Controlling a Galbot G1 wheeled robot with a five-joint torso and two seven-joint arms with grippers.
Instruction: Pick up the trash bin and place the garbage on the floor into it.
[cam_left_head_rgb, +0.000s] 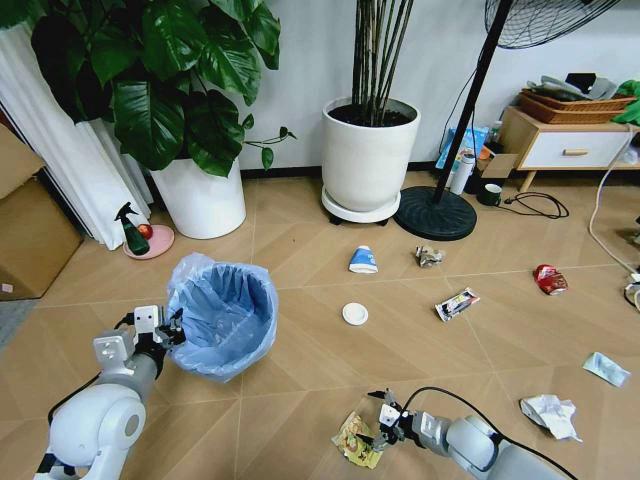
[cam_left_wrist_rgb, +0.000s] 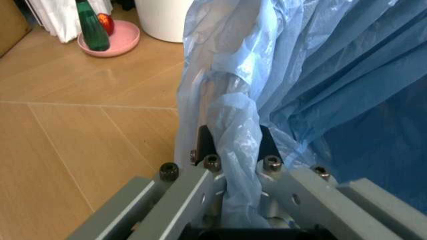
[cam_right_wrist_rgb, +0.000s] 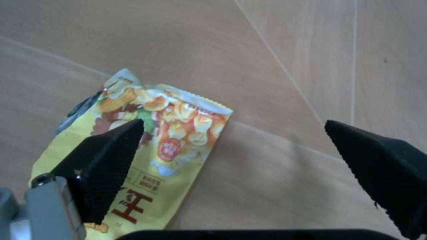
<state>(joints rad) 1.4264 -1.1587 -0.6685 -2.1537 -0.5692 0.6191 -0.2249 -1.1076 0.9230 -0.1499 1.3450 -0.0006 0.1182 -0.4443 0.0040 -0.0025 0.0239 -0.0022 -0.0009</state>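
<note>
Low over the floor (cam_left_head_rgb: 300, 400), the right gripper (cam_left_head_rgb: 381, 432) hangs with its jaws spread wide, 1 black finger (cam_right_wrist_rgb: 107, 165) already over the yellow wrapper (cam_left_head_rgb: 356, 440) and the other finger well to the side. To do this step well, I think it should move so the wrapper lies between both fingers, then go down flat before closing. The right arm reaches low and forward from the lower right. The left gripper (cam_left_head_rgb: 165, 330) is pinching the bag-covered rim of the bin (cam_left_head_rgb: 225, 315), holding it tilted, well away from the wrapper.
</note>
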